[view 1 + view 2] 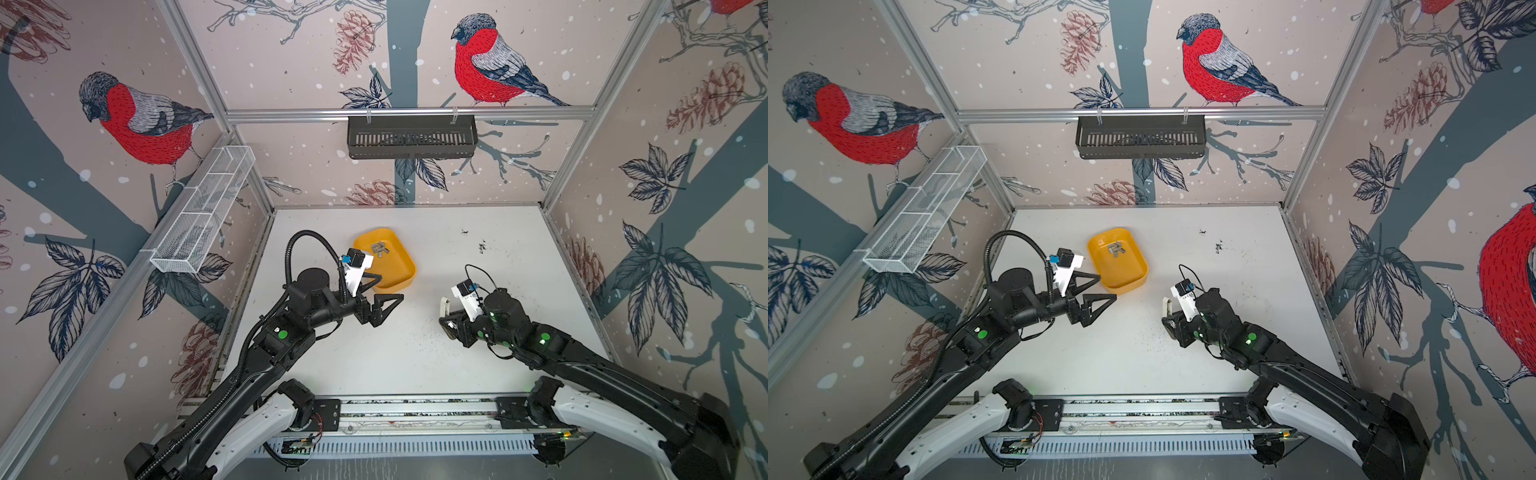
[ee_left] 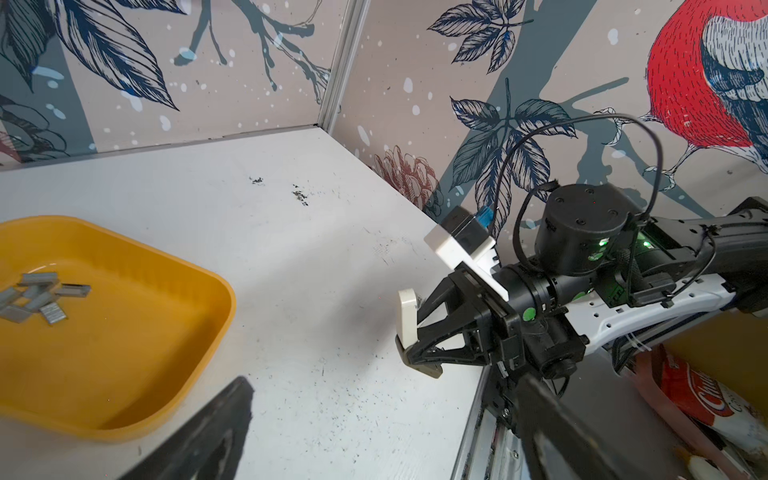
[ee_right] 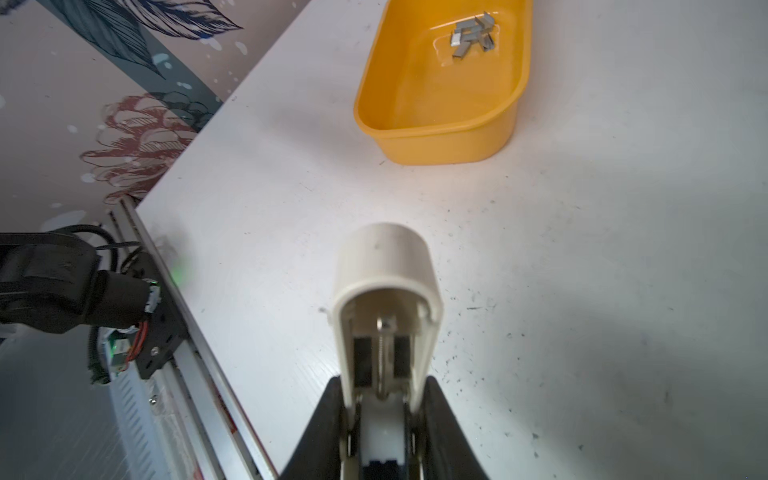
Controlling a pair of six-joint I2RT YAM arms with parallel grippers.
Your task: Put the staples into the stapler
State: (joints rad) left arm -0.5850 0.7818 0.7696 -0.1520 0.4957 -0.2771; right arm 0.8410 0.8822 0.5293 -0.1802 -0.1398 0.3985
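Cream plastic, small and hinged open: the mini stapler (image 3: 386, 291) sits clamped between the black fingers of my right gripper (image 3: 382, 388), its lid tipped up so the spring rail inside shows, over the scuffed white table (image 1: 415, 357). My left gripper (image 1: 1108, 288) hangs with its jaws spread wide and nothing between them, just beside the rounded orange plastic tray (image 1: 409, 266). The short silvery-grey staple strips (image 1: 380, 249) lie heaped at that tray's far end, apart from both grippers.
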